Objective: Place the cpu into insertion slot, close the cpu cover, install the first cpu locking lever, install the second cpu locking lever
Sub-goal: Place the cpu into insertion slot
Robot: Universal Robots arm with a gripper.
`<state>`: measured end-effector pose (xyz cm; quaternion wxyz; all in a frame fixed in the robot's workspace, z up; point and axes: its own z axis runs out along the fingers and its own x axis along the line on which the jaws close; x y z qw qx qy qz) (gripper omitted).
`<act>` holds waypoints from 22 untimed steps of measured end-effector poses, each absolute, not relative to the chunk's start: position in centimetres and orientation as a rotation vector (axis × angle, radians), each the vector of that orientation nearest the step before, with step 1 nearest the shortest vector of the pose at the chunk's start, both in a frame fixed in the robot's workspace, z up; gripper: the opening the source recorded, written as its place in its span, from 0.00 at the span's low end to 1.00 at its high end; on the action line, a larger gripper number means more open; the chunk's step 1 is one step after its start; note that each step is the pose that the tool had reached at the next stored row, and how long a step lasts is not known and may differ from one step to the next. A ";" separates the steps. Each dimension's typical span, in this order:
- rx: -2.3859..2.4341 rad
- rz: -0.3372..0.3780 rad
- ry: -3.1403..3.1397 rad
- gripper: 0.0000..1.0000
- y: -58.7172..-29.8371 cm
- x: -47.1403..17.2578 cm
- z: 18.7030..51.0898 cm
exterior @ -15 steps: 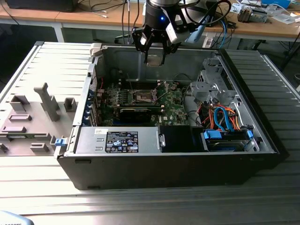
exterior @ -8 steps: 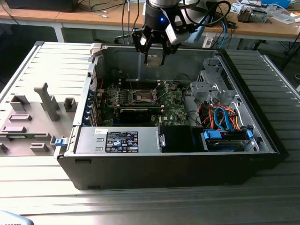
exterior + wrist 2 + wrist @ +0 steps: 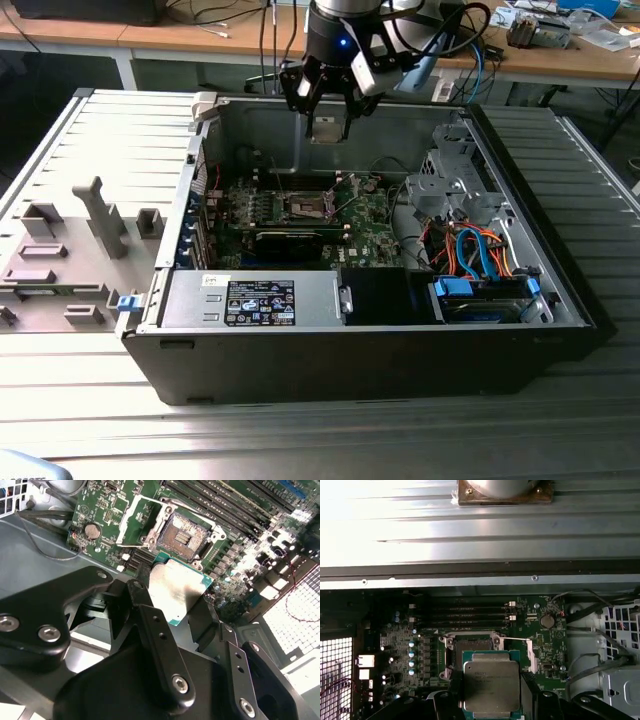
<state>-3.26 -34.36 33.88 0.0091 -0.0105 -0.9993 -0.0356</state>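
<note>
cpu [image 3: 177, 587], pinched at its edges in gripper [image 3: 170, 605], off the board [image 3: 375, 235]; in exterior view the bare socket [image 3: 306, 207] lies at 6 o'clock from it; cover [image 3: 136, 520] open beside socket.

The small flat square cpu [image 3: 176, 591] [image 3: 492, 686] has a pale silver-grey metal top and a teal-green rim in both wrist views. The jaws are black with silver screw heads. The rectangular circuit board [image 3: 102, 502] is green. In the exterior view the ribbed metal counter [image 3: 300, 440] is light grey, the open computer case [image 3: 350, 365] black, its bundled cables [image 3: 478, 252] orange and blue.
</note>
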 end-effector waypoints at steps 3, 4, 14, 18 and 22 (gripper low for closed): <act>-0.026 -0.067 -3.123 0.55 -34.4 -3.3 33.9; -0.025 -0.058 -3.123 0.55 -34.4 -3.3 33.9; -0.023 -0.054 -3.123 0.55 -34.5 -4.1 33.7; -0.023 -0.054 -3.123 0.55 -34.5 -4.3 33.6; -0.023 -0.054 -3.123 0.55 -34.5 -4.3 33.6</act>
